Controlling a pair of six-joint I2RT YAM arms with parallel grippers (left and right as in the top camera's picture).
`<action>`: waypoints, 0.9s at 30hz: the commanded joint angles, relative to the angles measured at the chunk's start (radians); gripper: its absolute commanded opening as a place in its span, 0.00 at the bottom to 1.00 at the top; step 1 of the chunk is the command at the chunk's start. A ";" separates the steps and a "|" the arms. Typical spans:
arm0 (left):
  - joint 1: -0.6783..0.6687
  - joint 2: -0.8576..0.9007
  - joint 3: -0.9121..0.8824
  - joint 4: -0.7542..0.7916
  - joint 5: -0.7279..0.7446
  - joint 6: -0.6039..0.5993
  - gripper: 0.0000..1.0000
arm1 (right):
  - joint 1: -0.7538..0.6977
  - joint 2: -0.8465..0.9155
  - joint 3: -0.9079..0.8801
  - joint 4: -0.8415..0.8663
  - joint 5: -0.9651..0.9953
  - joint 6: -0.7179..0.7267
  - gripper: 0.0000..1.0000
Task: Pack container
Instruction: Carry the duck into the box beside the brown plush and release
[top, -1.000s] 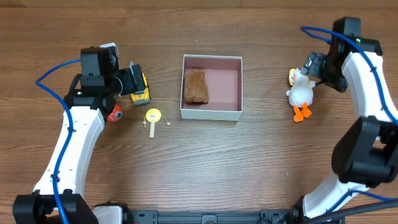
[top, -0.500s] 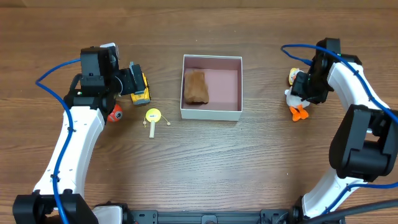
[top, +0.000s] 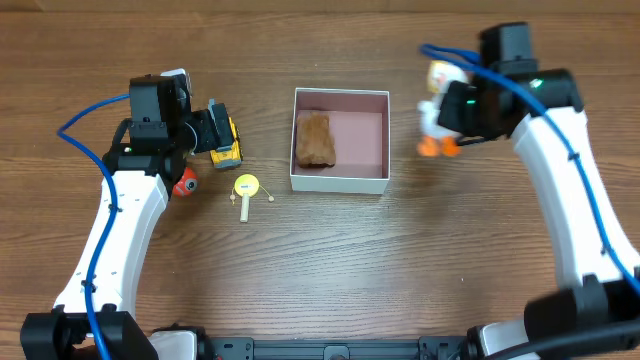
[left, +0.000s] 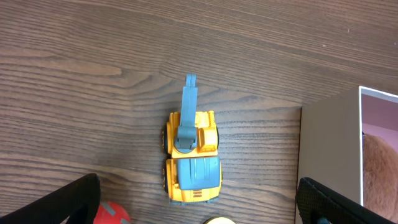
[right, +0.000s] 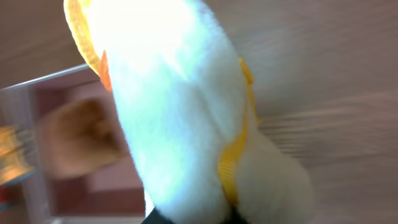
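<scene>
The container (top: 340, 182), a white-walled square box with a pink inside, sits mid-table and holds a brown plush toy (top: 314, 138). My right gripper (top: 462, 110) is shut on a white plush duck (top: 438, 112) with orange feet, held in the air just right of the container. The right wrist view is filled by the duck (right: 180, 112), which hides the fingers; the container (right: 18, 124) and the brown toy (right: 81, 137) blur behind it. My left gripper (left: 199, 205) hangs open above a yellow and blue toy truck (left: 189, 155), touching nothing.
A red ball (top: 183, 182) lies by the left arm, and a yellow round toy on a stick (top: 246, 188) lies below the truck (top: 226, 145). The container's left wall (left: 329, 143) stands close to my left gripper's right finger.
My right gripper has shut on the duck, lifted it off the table and carried it left toward the container. The left arm has not moved.
</scene>
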 joint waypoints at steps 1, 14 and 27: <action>0.004 0.004 0.027 0.004 -0.004 0.026 1.00 | 0.138 0.016 -0.020 0.071 -0.011 0.109 0.04; 0.004 0.004 0.027 0.004 -0.004 0.026 1.00 | 0.250 0.297 -0.083 0.284 0.098 0.169 0.04; 0.004 0.004 0.027 0.004 -0.004 0.026 1.00 | 0.250 0.296 -0.068 0.291 0.163 0.108 0.69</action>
